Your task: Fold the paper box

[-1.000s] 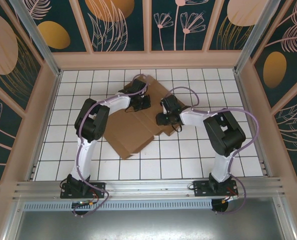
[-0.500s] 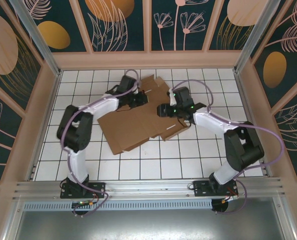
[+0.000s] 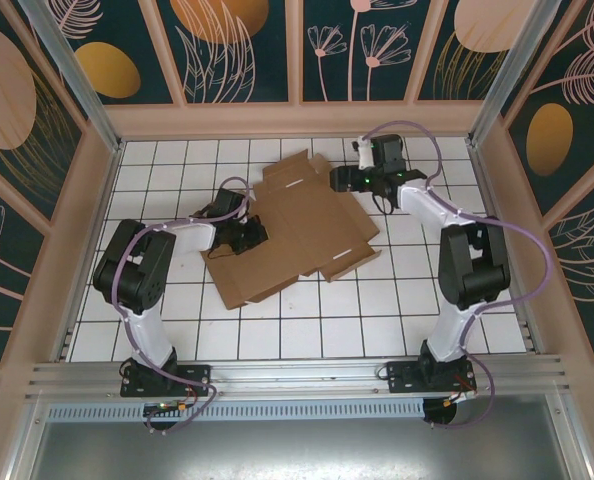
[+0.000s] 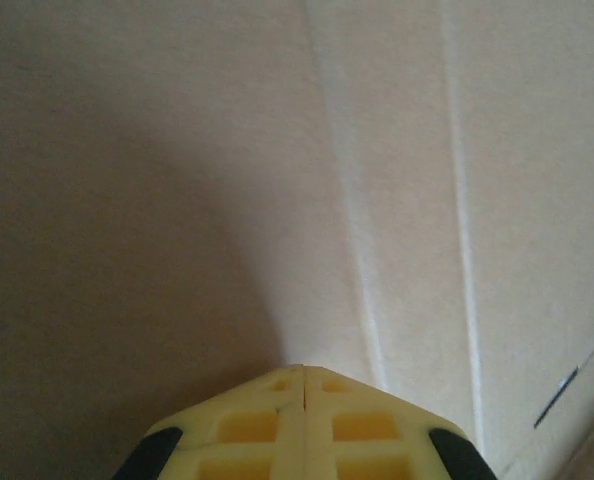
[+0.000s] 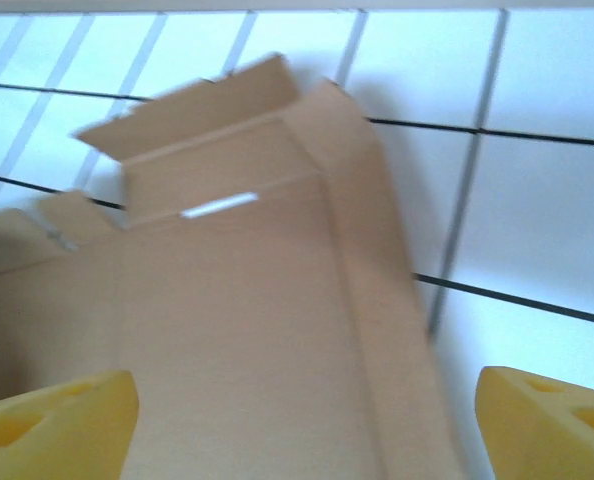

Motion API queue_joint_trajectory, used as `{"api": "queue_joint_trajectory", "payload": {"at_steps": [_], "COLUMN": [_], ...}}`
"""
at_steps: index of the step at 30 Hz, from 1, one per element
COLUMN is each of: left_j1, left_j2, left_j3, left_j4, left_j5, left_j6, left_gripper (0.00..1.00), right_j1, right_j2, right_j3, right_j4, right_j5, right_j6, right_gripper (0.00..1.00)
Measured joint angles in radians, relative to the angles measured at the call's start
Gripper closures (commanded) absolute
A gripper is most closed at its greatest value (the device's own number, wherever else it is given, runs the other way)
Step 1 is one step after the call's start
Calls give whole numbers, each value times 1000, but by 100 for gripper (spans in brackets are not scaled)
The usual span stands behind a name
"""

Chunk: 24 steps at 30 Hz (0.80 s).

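- Top external view: the paper box [image 3: 302, 232] lies opened out and nearly flat on the white tiled table [image 3: 177, 310], near the middle and turned askew to the tile lines. Its flaps spread towards the back wall and towards the right.
- The left gripper [image 3: 249, 238] sits low over the sheet's left part, its arm bent in from the left side. The right gripper [image 3: 339, 180] is at the sheet's far right corner, its arm stretched well towards the back of the table.
- Left wrist view: brown cardboard of the paper box [image 4: 177, 200] lies close before the lens, with pale creases [image 4: 352, 250] running up it. The left gripper [image 4: 304, 372] is clenched, its two yellow tips pressed together with nothing between them and set right against the cardboard.
- Right wrist view: the right gripper [image 5: 302, 430] is released, its yellow fingers [image 5: 62, 420] standing wide apart at the two lower corners. Between and beyond them lies an end of the paper box [image 5: 237, 320], with a small pale slot [image 5: 219, 205] and a flap slightly raised above the white tiles [image 5: 537, 200].
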Motion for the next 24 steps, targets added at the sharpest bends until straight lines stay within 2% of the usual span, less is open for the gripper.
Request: {"api": "queue_joint_trajectory", "payload": {"at_steps": [10,17,24], "left_j1": [15,22,24], "left_j2": [31,37,43], "left_j3": [-21,-25,-25], "left_j4": [90,109,120], "left_j5": [30,43,50], "left_j6": [-36,-41,-44], "left_gripper": [100,100,100], "right_j1": [-47,-122,-139], "right_j2": [177,187,184], "right_j3": [29,-5,-93], "right_j4": [-80,-68,-7], "right_j5": [-141,-196,-287], "right_j6": [-37,-28,6], "right_gripper": [15,18,20]}}
